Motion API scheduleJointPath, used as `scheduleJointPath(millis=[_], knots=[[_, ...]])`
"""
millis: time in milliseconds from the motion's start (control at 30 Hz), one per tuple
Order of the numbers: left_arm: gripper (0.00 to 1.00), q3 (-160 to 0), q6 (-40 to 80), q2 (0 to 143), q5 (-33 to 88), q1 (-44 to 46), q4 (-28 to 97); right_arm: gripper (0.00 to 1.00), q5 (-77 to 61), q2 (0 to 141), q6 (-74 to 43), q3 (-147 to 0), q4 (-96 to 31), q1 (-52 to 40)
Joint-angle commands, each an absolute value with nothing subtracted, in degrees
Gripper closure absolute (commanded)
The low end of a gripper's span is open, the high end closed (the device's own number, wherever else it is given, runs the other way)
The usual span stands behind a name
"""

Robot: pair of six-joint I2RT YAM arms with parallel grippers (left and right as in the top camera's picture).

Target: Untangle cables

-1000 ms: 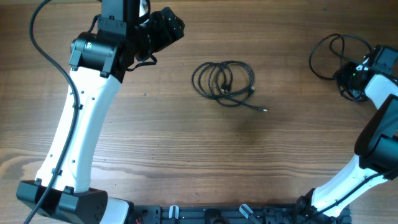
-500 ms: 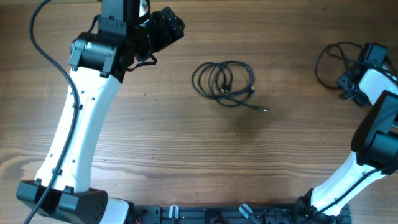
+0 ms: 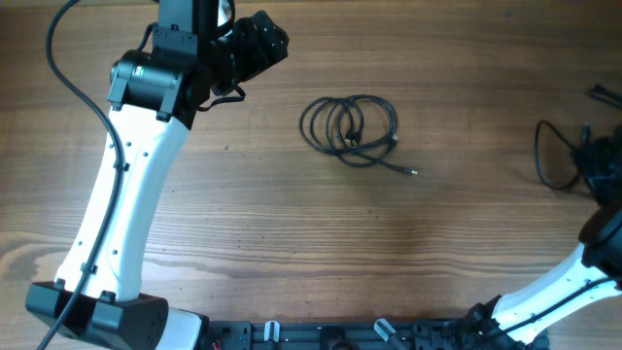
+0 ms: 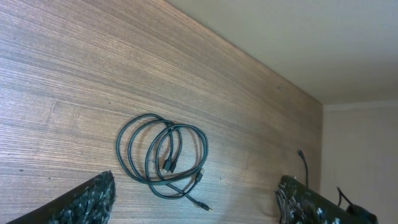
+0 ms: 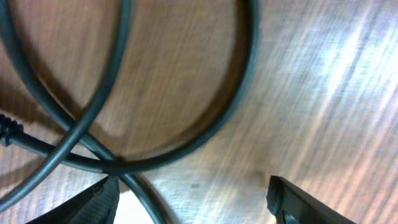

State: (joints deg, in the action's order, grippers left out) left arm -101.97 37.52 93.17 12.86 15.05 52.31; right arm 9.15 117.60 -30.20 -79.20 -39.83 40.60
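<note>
Two cables split, the edge one at risk

Table (image 3: 243,224): its right border is out of overhead view, so I can't tell how much margin is left there. Left arm (image 3: 136,185) sits top left. The left gripper (image 4: 194,186) has its jaws wide with nothing in them and looks down at the coil (image 3: 348,126) mid-table. Right arm (image 3: 583,272) is at the far right. The right gripper (image 5: 191,186) has its jaws apart over the edge cable (image 3: 552,160); a strand runs near one finger but isn't pinched.

Risks:
- The edge cable is partly cut off by the frame, and another pull that way could take it off the table.
- Closing now could catch two crossed strands and tighten the crossing.
- The coil's loops overlap, so lifting by the plug (image 3: 412,172) may drag the whole bundle.

Versus a second ago: right arm and edge cable moved from top right down toward the right side, and the jaws widened. Coil and left arm unchanged.
</note>
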Motion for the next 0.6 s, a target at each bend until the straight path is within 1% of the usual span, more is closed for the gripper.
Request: scheduleJointPath(millis=[0,67,133,200,267,367,467,567], knots=[[0.15,-102.7,36.2,93.8,12.1,15.2,52.2,0.2,4.4,110.1,-30.3,-79.1,-39.7,42.4],[0.16,-102.7,36.2,93.8,12.1,15.2,52.1,0.19,1.6,106.5,-29.2,-79.4,-39.4,42.4],[0.16,-102.7,36.2,93.8,12.1,15.2,52.2,0.19,-4.5,102.2,-26.1,-80.2,-39.1,42.0],[0.16,-102.7,36.2,93.8,12.1,15.2,52.1,0.19,-15.0,98.8,-22.2,-80.9,-38.3,41.1],[0.15,-102.7,36.2,93.8,12.1,15.2,52.1,0.21,-24.7,95.1,-19.3,-81.0,-37.7,38.2],[0.15,-102.7,36.2,94.7,12.1,15.2,52.3,0.21,-27.8,92.9,-17.7,-81.0,-37.9,32.4],[0.14,-102.4,36.1,97.3,12.1,16.3,53.0,0.2,-28.4,92.8,-17.0,-80.9,-38.3,23.7],[0.14,-102.2,32.0,101.1,12.4,18.3,53.0,0.2,-28.0,93.3,-17.3,-80.9,-38.1,17.3]])
